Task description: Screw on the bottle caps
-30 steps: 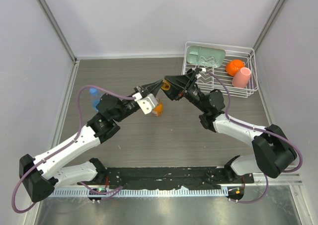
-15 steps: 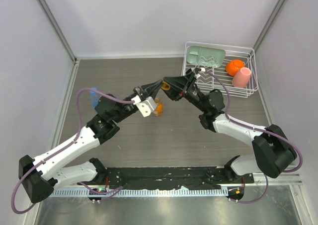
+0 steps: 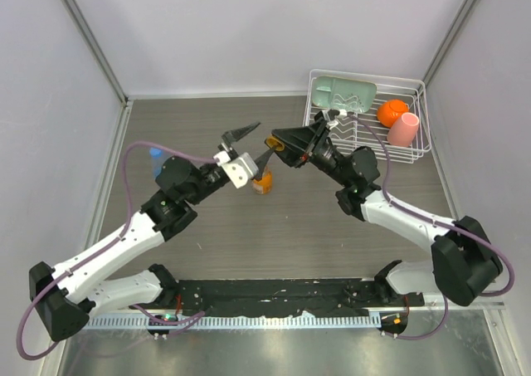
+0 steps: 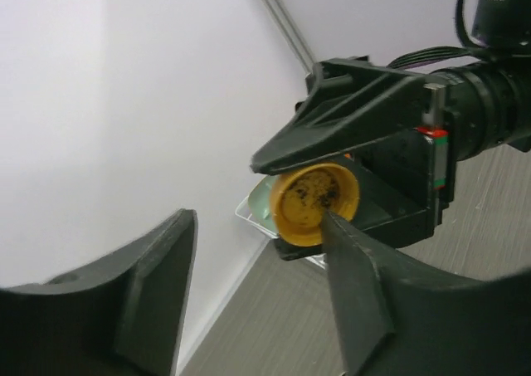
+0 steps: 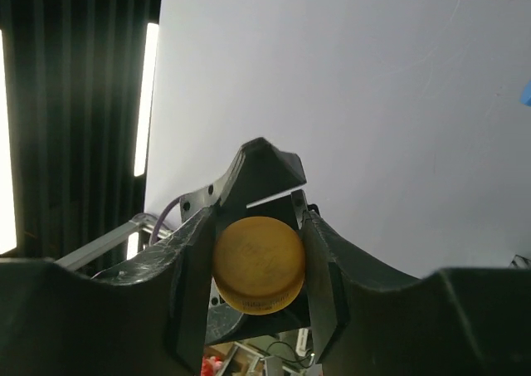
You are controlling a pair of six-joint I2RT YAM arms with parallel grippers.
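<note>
Right end effector (image 3: 280, 141) clamps the orange cap (image 4: 317, 200) above worktop (image 3: 282, 227) centre, left end effector (image 3: 255, 142) spread wide at its 9 o'clock, orange bottle (image 3: 262, 183) standing toward 6 o'clock; cap not yet screwed on.

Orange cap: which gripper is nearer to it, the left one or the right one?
Right. The right gripper is shut on the orange cap; the left gripper is open, close in front of it.

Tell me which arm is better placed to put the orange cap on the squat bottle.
Right. The right gripper is shut on the orange cap, high above the squat bottle. The left gripper is open and holds nothing.
</note>
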